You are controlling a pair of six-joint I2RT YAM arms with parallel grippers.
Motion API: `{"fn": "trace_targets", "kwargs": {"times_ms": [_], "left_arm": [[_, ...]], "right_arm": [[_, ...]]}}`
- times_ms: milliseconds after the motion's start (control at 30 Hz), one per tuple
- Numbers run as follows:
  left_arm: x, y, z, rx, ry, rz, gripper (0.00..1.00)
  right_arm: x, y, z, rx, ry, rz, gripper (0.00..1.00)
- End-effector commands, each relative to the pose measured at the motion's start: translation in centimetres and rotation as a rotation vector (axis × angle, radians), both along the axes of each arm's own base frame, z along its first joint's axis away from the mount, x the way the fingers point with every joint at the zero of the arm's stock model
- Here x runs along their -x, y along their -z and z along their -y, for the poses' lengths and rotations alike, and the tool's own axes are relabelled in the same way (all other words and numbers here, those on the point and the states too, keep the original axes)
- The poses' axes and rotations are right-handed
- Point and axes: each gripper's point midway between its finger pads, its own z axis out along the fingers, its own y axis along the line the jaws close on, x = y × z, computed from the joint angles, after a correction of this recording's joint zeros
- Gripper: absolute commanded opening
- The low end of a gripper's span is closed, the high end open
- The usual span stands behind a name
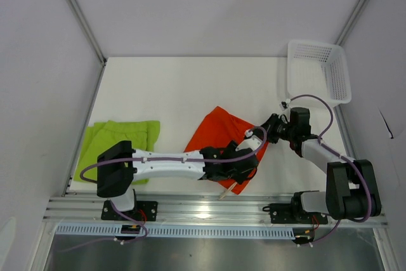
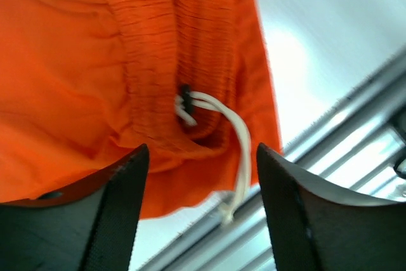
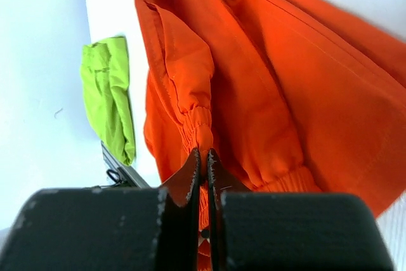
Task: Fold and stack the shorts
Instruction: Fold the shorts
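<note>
Tabletop (image 1: 190, 87), right arm (image 1: 317, 150) bent, tool (image 3: 203, 155) pinching shorts (image 3: 254, 93)

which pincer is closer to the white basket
Right. The right pincer is clamped on the far-right edge of the orange shorts, the side facing the white basket. The left pincer sits open over the shorts' near edge, farther off.

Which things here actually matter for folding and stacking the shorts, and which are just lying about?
Part of the job:
- orange-red shorts, waistband pinched by the right gripper
- lime green shorts, lying at the left

Just lying about:
- white mesh basket, in the far right corner
</note>
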Motion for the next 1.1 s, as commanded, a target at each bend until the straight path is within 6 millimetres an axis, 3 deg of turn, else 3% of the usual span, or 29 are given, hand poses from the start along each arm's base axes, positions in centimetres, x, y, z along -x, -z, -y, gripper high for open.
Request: {"fn": "trace_targets", "kwargs": {"times_ms": [0, 133, 267, 433, 500, 667, 1067], "left_arm": [[1.6, -3.3, 1.2, 0.102, 0.014, 0.065, 0.67], [3.7, -3.1, 1.5, 0.122, 0.023, 0.074, 0.49], [5.1, -1.8, 1.7, 0.118, 0.026, 0.026, 0.42], [4.5, 0.3, -0.9, 0.021, -0.083, 0.025, 0.32], [4.8, 0.9, -0.9, 0.032, -0.066, 0.001, 0.27], [4.8, 1.5, -1.0, 0.055, -0.062, -0.019, 0.02], [3.8, 4.7, -1.7, 0.084, -0.098, -0.061, 0.0]], "right_arm": [[0.3, -0.1, 0.2, 0.022, 0.025, -0.052, 0.0], [0.4, 0.4, 0.3, 0.035, 0.03, -0.072, 0.0], [0.3, 0.6, 0.3, 0.035, 0.033, -0.078, 0.0], [0.3, 0.6, 0.3, 0.031, 0.032, -0.079, 0.0], [0.2, 0.7, 0.3, 0.032, 0.033, -0.079, 0.0], [0.3, 0.6, 0.3, 0.026, 0.034, -0.08, 0.0], [0.6, 0.2, 0.3, 0.023, 0.042, -0.092, 0.0]]}}
